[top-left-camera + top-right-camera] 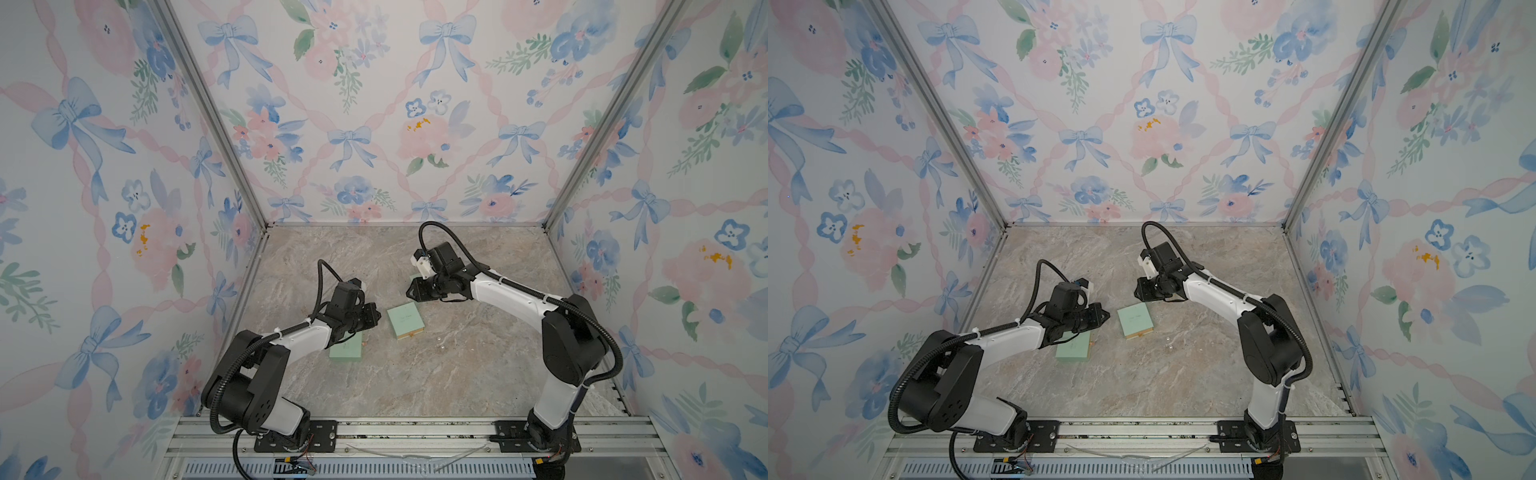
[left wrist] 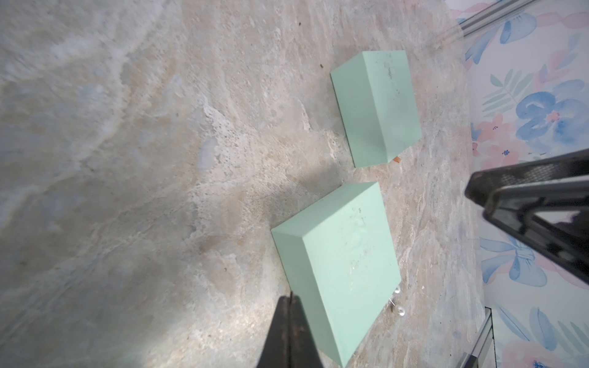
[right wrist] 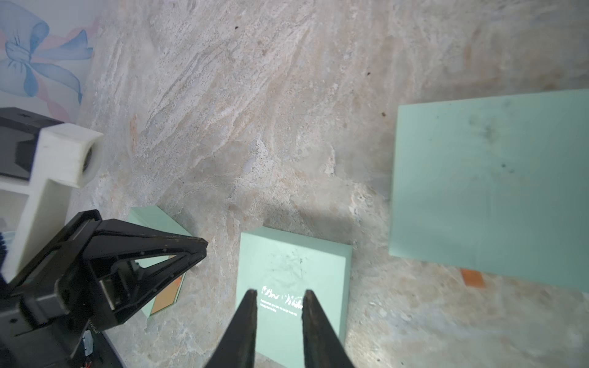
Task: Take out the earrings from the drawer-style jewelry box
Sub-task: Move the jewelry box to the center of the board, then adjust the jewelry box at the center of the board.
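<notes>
Mint-green jewelry box (image 3: 291, 261) sits under my parted, empty right claw (image 3: 280, 291), left claw (image 2: 290, 298) shut; earrings (image 2: 397, 289) lie beside it, so rechecking its drawer seems next.

In a top view the marble table (image 1: 415, 386) lies open across its lower centre and upper edge, while a mint box (image 1: 405, 321) at centre stands between the left arm (image 1: 299, 334) and right arm (image 1: 511, 291).

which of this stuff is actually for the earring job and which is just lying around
For the job:
- earrings, on the table beside the middle green box
- left green box and far green box; can't tell which box is meant

Lying about:
- clear plastic scrap on the front rail
</notes>
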Controlling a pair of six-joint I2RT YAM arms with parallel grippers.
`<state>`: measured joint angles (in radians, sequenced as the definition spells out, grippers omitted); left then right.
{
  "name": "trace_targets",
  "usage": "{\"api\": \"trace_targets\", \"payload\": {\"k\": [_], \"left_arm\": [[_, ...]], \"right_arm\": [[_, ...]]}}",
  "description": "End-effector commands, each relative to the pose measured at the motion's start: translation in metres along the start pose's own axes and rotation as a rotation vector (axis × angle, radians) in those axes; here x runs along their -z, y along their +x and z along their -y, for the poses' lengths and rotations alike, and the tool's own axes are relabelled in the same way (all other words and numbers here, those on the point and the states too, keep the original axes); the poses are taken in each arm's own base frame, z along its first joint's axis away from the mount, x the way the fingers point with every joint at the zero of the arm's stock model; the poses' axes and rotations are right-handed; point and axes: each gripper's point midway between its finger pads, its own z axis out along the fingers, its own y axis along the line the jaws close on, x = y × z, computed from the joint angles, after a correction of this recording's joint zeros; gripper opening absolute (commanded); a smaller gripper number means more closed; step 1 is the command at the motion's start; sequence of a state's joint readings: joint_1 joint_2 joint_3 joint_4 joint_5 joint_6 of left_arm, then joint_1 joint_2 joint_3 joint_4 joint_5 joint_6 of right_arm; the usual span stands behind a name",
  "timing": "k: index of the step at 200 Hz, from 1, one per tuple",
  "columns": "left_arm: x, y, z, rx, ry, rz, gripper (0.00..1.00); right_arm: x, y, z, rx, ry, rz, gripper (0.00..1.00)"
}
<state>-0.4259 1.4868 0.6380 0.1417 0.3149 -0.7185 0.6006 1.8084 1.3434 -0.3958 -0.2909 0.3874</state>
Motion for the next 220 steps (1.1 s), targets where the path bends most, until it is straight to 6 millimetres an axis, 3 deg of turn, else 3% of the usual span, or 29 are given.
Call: {"api": "trace_targets", "payload": {"k": [1,34,41,91,152,220], "left_arm": [[-0.008,-0.013,0.011,-0.029,0.028,0.015,0.00],[-0.018,-0.019,0.005,-0.043,0.001,0.007,0.00],[-0.019,-0.032,0.014,-0.057,0.015,0.027,0.00],[-0.035,-0.049,0.014,-0.084,0.007,0.012,0.00],[-0.046,-0.043,0.013,-0.077,0.018,-0.013,0.00],[-0.044,-0.023,0.015,-0.084,0.033,-0.046,0.00]], "right_arm": [[-0.003,0.016,0.024,-0.117,0.057,-0.013,0.28],[-0.004,0.045,0.037,-0.144,0.099,-0.077,0.28],[-0.003,0.051,0.038,-0.142,0.104,-0.086,0.27],[0.004,0.081,0.047,-0.124,0.158,-0.135,0.22],[-0.018,0.108,0.029,-0.065,0.161,-0.223,0.18],[-0.039,0.107,0.016,-0.047,0.152,-0.232,0.18]]}}
